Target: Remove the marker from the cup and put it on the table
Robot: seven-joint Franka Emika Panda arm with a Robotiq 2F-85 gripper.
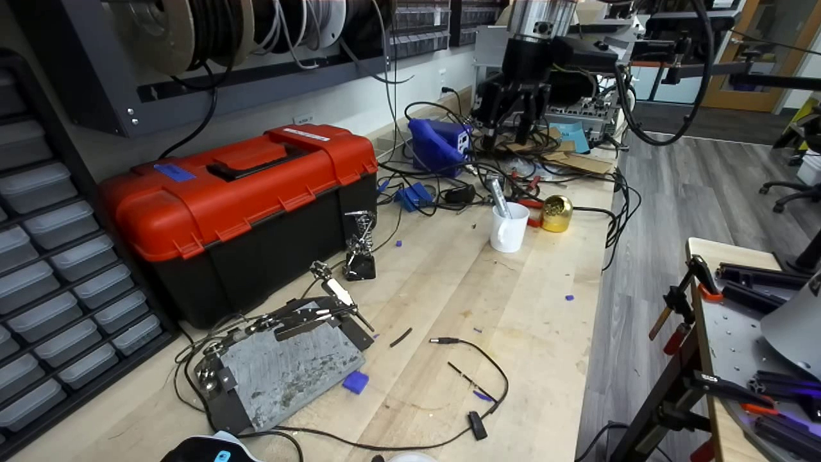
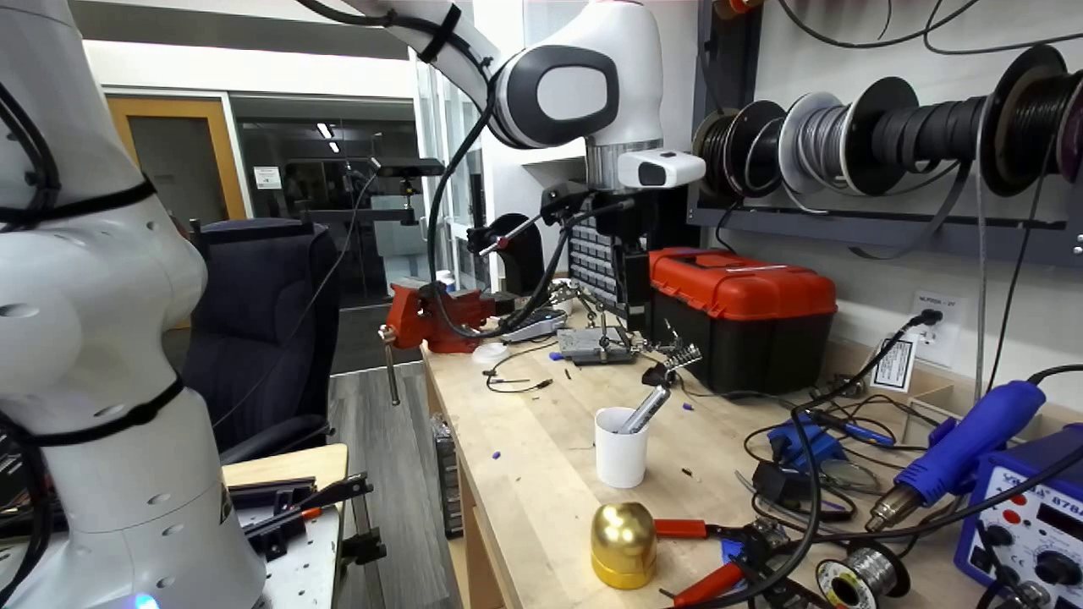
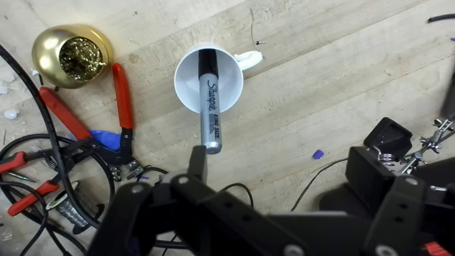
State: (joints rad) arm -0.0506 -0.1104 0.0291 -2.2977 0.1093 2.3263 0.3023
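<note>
While the marker [image 3: 210, 103] leans in the cup [image 2: 620, 452], nearer to the outer edge of the table [image 1: 462, 289] than the wall [image 1: 421, 83], the gripper [image 1: 506, 139] hangs higher, spread wide.

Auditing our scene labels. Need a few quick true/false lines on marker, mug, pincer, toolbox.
1. The Sharpie King Size marker leans in the white mug. True.
2. Its grey end is down inside the mug. False: the black cap is, and the grey end sticks out.
3. The pincer is open. True.
4. The mug lies on its side. False: it stands upright on the wooden workbench.
5. The red-lidded toolbox is closed. True.
</note>
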